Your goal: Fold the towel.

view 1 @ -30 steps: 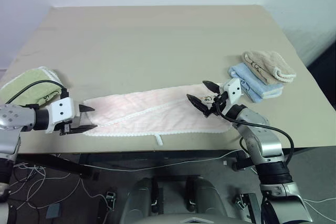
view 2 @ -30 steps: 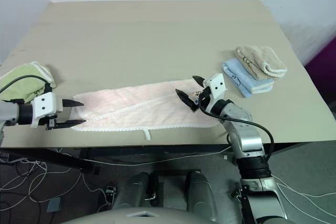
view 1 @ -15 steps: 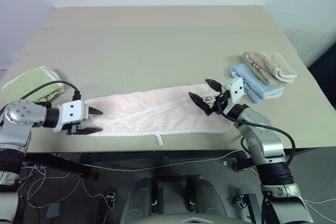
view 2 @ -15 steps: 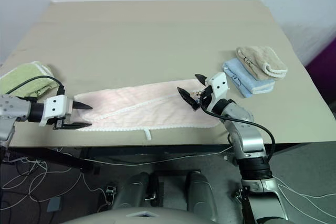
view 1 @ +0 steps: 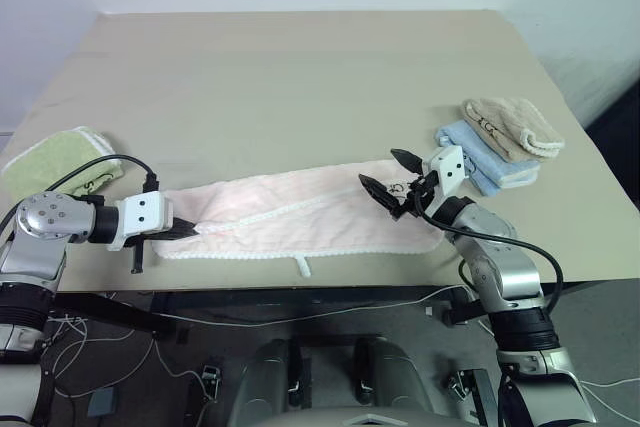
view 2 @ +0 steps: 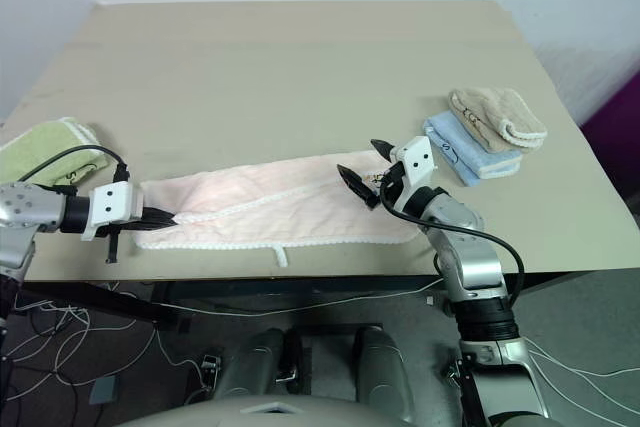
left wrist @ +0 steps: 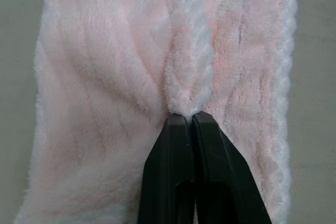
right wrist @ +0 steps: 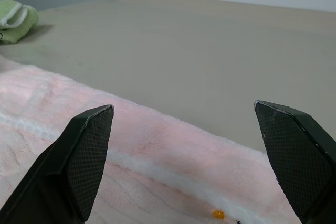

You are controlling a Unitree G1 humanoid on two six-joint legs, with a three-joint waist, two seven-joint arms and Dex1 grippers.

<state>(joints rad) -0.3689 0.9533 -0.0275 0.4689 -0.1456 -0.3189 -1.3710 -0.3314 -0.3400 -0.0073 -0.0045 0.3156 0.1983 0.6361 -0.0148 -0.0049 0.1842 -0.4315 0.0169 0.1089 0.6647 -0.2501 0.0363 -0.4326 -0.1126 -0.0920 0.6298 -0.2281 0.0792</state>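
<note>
Left wrist view shows our left gripper (left wrist: 185,116) with jaws closed on a soft ridge of the towel (view 1: 300,215), lying limp and light along the counter (view 1: 300,77) front edge, while our right gripper (view 1: 388,179) hovers wide open, empty, over its other end.

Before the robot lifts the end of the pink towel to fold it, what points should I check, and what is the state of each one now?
1. Left tool shut on the pale pink terry towel: ok, its fingers pinch a raised ridge at the towel's left end.
2. Right tool gripping the other end: not ok, it stands open above the towel.
3. Towel lying stretched along the front of the beige table: ok.
4. Fold path free: ok, the folded light green towel and the stacked beige towel and light blue towel lie apart from it.
5. Both layers caught in the pinch: cannot tell.
</note>
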